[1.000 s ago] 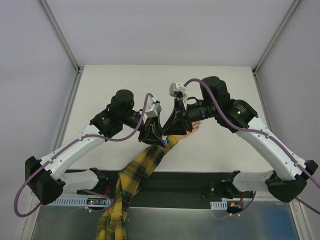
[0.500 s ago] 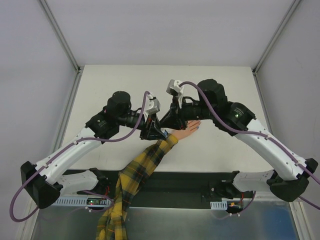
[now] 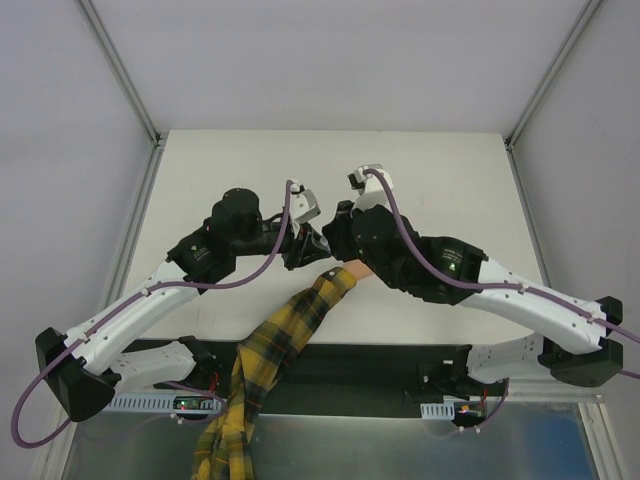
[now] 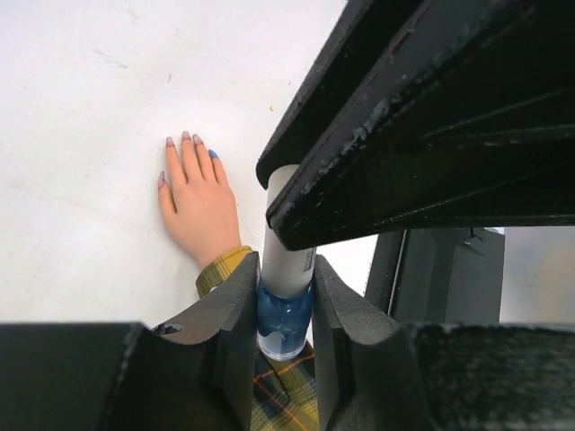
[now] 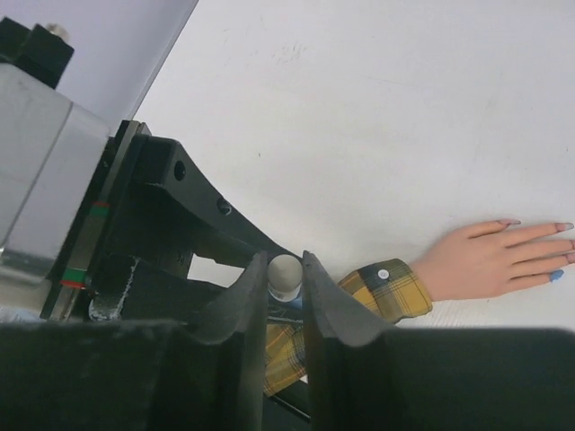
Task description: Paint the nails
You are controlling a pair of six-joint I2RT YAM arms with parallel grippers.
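Note:
A peach hand [image 4: 199, 205] lies flat on the white table, with a yellow plaid sleeve [image 3: 285, 325]. Its nails [image 4: 186, 136] are pale; the little finger's nail [image 4: 214, 153] is light blue, as the right wrist view [image 5: 557, 275] also shows. My left gripper [image 4: 285, 271] is shut on a small blue polish bottle [image 4: 284, 321], held above the cuff [image 5: 388, 287]. My right gripper [image 5: 285, 262] is shut on the bottle's white cap [image 5: 286, 274]. In the top view the left gripper [image 3: 308, 248] and the right gripper [image 3: 335, 232] meet, and the right arm hides most of the hand.
The white table [image 3: 240, 170] stretches behind and to both sides of the hand. Grey walls with metal rails [image 3: 135, 95] stand close on the left, right and back. A black base strip [image 3: 380, 365] runs along the near edge.
The right arm has swung lower and turned over the hand, so it now covers most of the hand in the top view. Both grippers stay together at the bottle, shifted slightly back.

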